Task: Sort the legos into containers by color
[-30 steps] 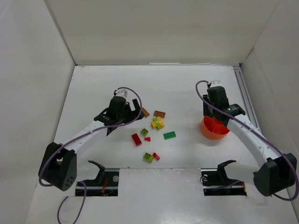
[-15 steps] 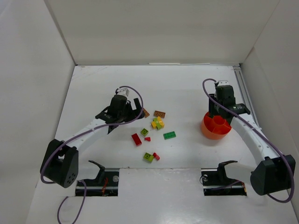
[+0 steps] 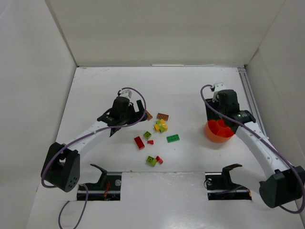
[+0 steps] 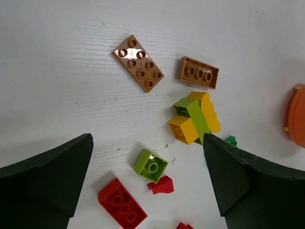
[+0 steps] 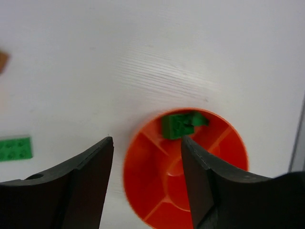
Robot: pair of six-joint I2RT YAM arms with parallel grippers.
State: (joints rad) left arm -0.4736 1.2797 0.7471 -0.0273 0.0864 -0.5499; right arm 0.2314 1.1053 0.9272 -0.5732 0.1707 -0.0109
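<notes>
One green brick [image 5: 178, 125] lying in the bowl [image 5: 228, 148], right gripper [image 5: 146, 143] hovering open above, left gripper [image 4: 147, 138] gaping over bricks [image 4: 207, 112].

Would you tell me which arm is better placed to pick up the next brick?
Left: the left hand, open, hangs right over the loose bricks, while the right hand is at the orange bowl, away from them.

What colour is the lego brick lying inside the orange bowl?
Dark green. The brick in the bowl shows best in the right wrist view.
</notes>
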